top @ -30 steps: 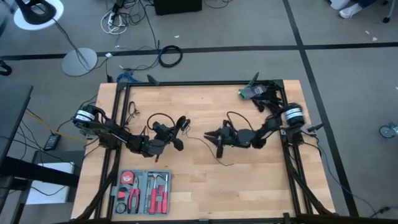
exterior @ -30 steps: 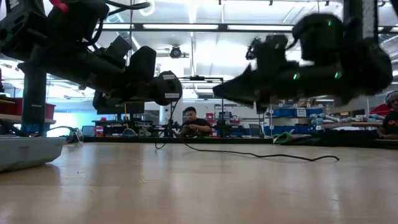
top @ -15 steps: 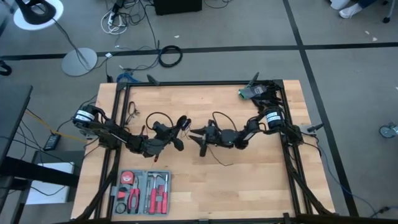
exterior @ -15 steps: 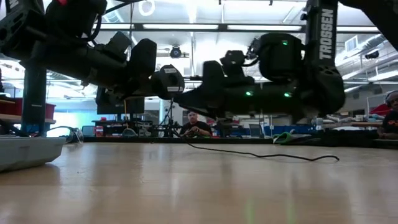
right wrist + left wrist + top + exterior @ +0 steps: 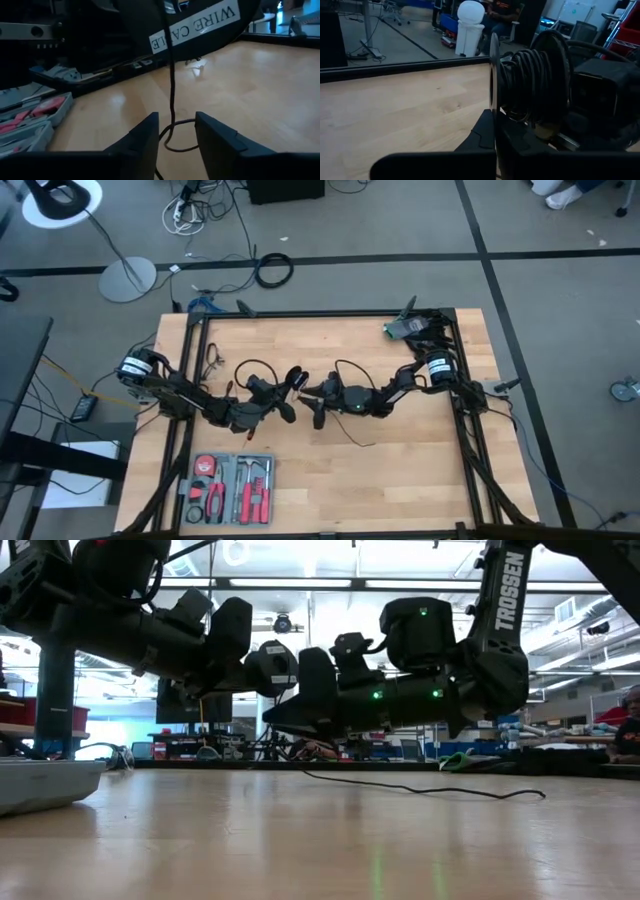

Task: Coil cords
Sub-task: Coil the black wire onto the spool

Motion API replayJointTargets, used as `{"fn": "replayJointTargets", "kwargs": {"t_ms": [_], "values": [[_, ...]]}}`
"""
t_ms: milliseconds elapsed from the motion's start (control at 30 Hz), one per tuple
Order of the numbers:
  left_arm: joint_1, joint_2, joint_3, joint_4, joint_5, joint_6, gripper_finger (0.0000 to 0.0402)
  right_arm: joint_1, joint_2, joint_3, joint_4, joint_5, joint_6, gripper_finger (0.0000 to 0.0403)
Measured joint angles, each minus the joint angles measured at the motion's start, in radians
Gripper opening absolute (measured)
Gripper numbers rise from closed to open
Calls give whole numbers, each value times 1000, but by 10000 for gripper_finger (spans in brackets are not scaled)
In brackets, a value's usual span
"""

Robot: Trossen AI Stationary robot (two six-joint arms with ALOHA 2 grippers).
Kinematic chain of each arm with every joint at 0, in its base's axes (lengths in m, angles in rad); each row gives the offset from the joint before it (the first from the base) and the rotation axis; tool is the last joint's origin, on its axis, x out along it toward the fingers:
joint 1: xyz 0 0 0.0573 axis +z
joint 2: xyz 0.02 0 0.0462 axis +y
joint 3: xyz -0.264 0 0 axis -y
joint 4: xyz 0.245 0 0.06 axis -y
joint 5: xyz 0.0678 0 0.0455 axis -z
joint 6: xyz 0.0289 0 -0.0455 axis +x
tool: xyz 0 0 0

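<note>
My left gripper point(image 5: 288, 394) is near the table's middle, shut on a round black puck point(image 5: 532, 75) that has black cord wound on it; the puck also shows in the low view point(image 5: 270, 670), above the table. A loose length of thin black cord point(image 5: 352, 432) lies on the table to the right of it point(image 5: 420, 787). My right gripper point(image 5: 317, 404) is open just right of the puck. Its two fingers point(image 5: 136, 142) stand on either side of the cord strand point(image 5: 170, 75) that hangs from the puck; I see no touch. My left gripper holds the puck between its two fingers, one finger point(image 5: 485, 131) against the outer face of one flange point(image 5: 493, 90), the other side partly hidden by the puck. The fingers come level from the table's left. The puck is lifted clear of the table.
A grey tray of red-handled tools point(image 5: 230, 485) sits at the near left edge and shows in the low view point(image 5: 40, 780). A small green-and-black object point(image 5: 405, 328) lies at the far right corner. Black frame rails point(image 5: 465, 450) run along the table's sides.
My right gripper has moved toward the table's left edge, from right of the middle up close to the puck in my left gripper. It stays open. The cord on the table lies as before.
</note>
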Motion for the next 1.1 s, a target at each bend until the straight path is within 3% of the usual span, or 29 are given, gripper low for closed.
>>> {"fn": "replayJointTargets", "kwargs": {"t_ms": [100,200,267,533,633,767,900,1100], "values": [[0,0,0,-1,2,2,0,1,0,0,1,-1,-5,101],[0,0,0,-8,5,2,0,4,-4,0,0,-23,-14,34],[0,0,0,-9,6,2,0,11,-10,0,5,-32,-60,11],[1,0,0,-43,5,-3,0,59,-105,0,-51,10,-228,2],[1,0,0,-43,5,-4,0,67,-132,31,-100,-20,-301,2],[4,0,0,-42,29,-6,0,64,-130,135,-324,-127,-327,1],[8,0,0,-39,84,-21,0,65,-126,239,-569,-137,-363,1],[14,0,-1,-47,142,-32,0,69,-126,276,-656,-135,-369,0]]}}
